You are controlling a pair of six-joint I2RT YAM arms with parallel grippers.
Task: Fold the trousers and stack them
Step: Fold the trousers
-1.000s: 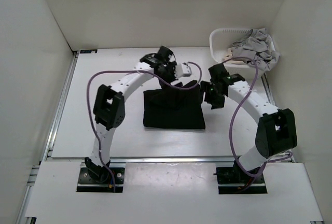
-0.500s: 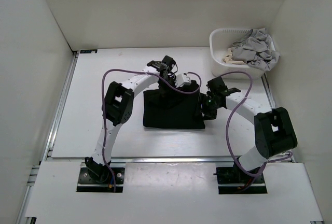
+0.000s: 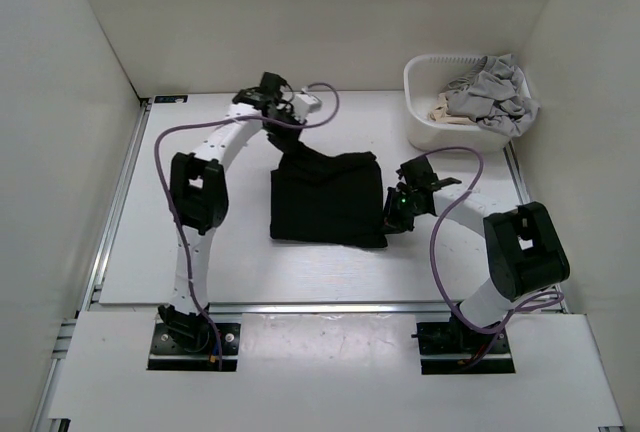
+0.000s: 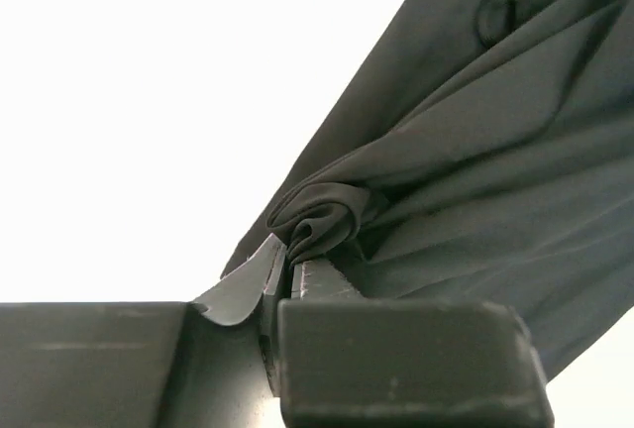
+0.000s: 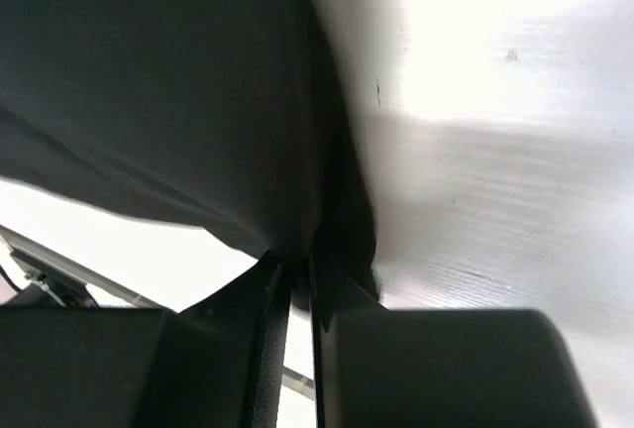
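Pinching a bunched fold of black cloth between fingers pressed tight, the left gripper [image 4: 289, 267] holds the far left corner of the trousers [image 3: 328, 200]. They lie folded into a rough square at the middle of the white table [image 3: 190, 242]. Seen from above, that corner is drawn to a peak toward the gripper, and the garment's far edge runs uneven while its near edge lies straight and flat. The left wrist camera shows creases fanning out from the pinched knot across the taut fabric.

On the opposite side, the right gripper [image 3: 393, 217] sits low against the trousers' right edge, close to the near right corner. Its wrist camera shows the two fingers nearly together, only a thin slit between them, with the dark edge of the cloth caught at their tips and bare tabletop to the right.

A white basket [image 3: 417, 77] stands at the far right corner of the table, well apart from the trousers. It holds a crumpled grey garment [image 3: 495, 87] that spills over its right rim, and a small beige cloth [image 3: 440, 109].
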